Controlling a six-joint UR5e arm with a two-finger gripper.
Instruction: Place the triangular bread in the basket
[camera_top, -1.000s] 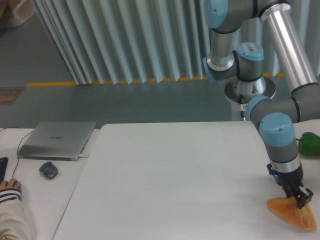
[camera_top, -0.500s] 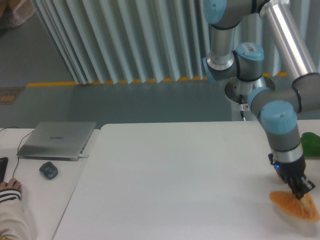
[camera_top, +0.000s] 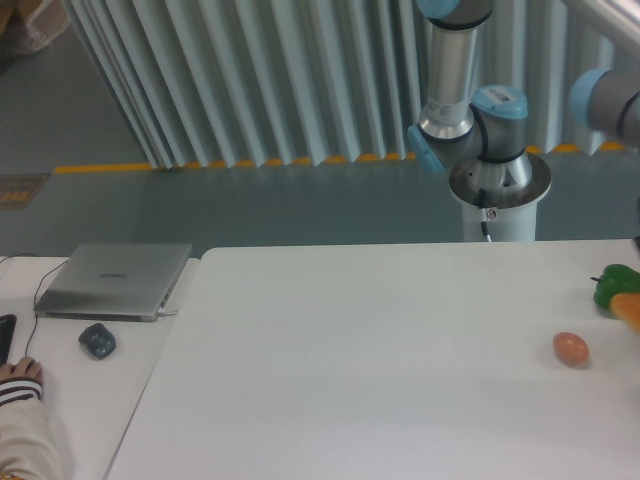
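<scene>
Only a golden-orange corner of the triangular bread (camera_top: 630, 309) shows, at the right edge of the frame just below a green pepper (camera_top: 616, 283). The rest of it is cut off by the frame. My gripper is out of view beyond the right edge. Of the arm I see only the base column (camera_top: 497, 185) behind the table and a grey-blue joint (camera_top: 606, 100) at the upper right. The basket is out of view. The bread is held, not resting.
A small brownish-pink egg (camera_top: 570, 348) lies on the white table (camera_top: 360, 360) towards the right. A closed laptop (camera_top: 115, 279) and a mouse (camera_top: 97, 340) sit on the left desk, with a person's hand (camera_top: 20, 378) at the left edge.
The arm swung up and to the right, taking the gripper and most of the bread out of frame. The egg, earlier hidden behind the wrist, now shows.
</scene>
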